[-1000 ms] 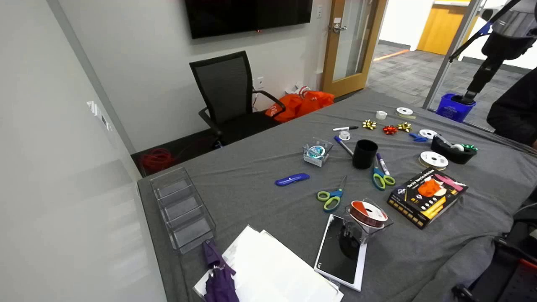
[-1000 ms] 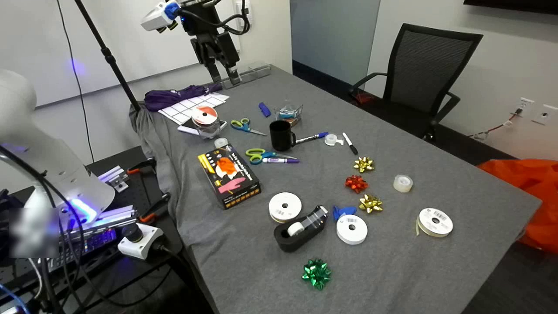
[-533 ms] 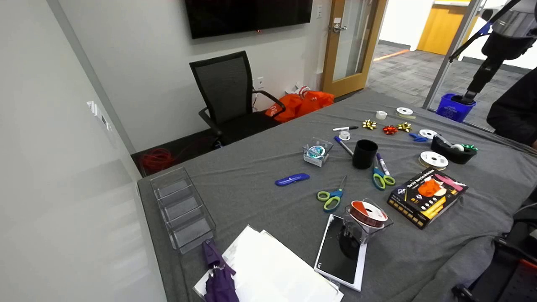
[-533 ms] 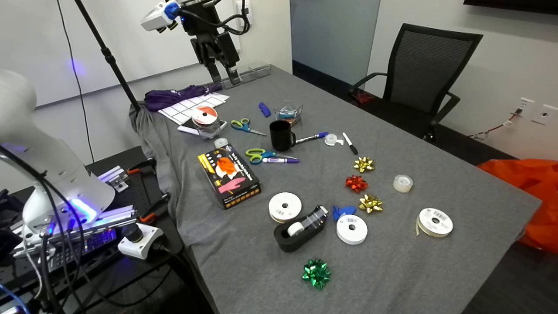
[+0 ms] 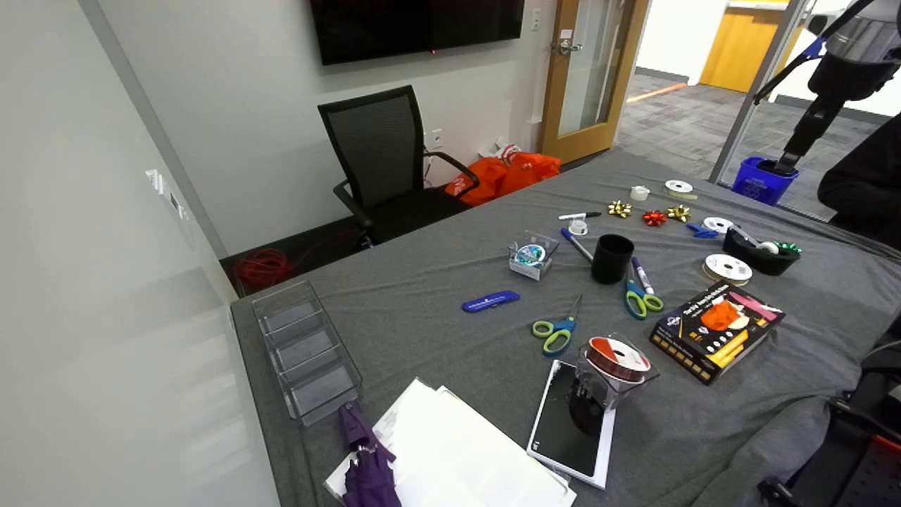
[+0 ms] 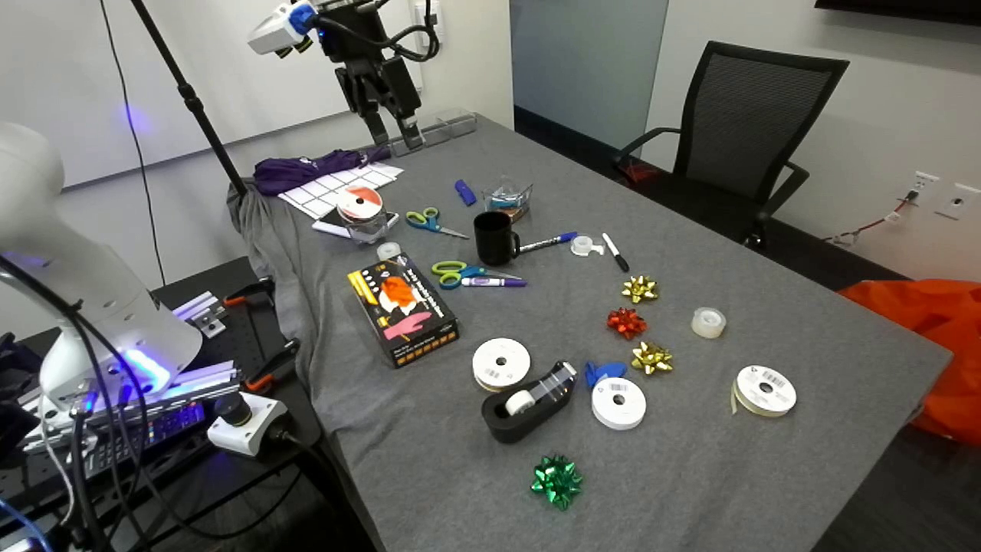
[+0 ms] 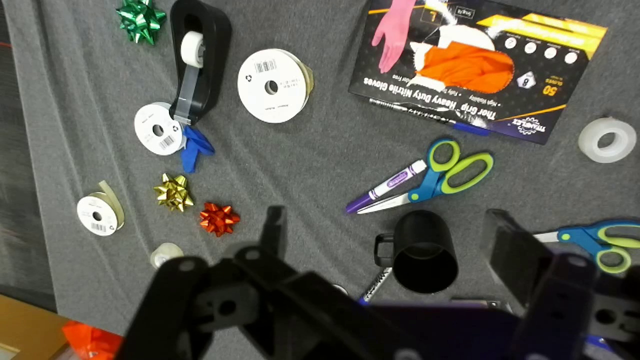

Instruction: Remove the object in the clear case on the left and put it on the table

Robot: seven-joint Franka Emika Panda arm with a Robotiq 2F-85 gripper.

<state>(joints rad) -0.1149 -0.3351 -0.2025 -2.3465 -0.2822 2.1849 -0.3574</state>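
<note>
The object is a red ribbon roll with a white face (image 5: pixel 618 358), also in an exterior view (image 6: pixel 359 202). It sits tilted in the top of a small clear case (image 5: pixel 597 386), which also shows in an exterior view (image 6: pixel 369 229). The case is on a black-and-white tablet box on the grey-draped table (image 5: pixel 429 345). Roll and case are out of the wrist view. My gripper (image 6: pixel 398 142) is open and empty, high above the table. In the wrist view the gripper (image 7: pixel 386 215) has its fingers wide apart, with the black mug far below between them.
Scissors (image 5: pixel 556 334), a glove box (image 5: pixel 716 331), a black mug (image 5: pixel 612 258) and another clear case with teal tape (image 5: pixel 533 256) stand around. White ribbon rolls (image 6: pixel 501 363), a tape dispenser (image 6: pixel 529 402) and bows lie farther off. Papers (image 5: pixel 457 451) and an umbrella (image 5: pixel 369 465) are beside the tablet box.
The arm, gripper and table things have not moved. A dark shape at the right edge of an exterior view has shifted slightly.
</note>
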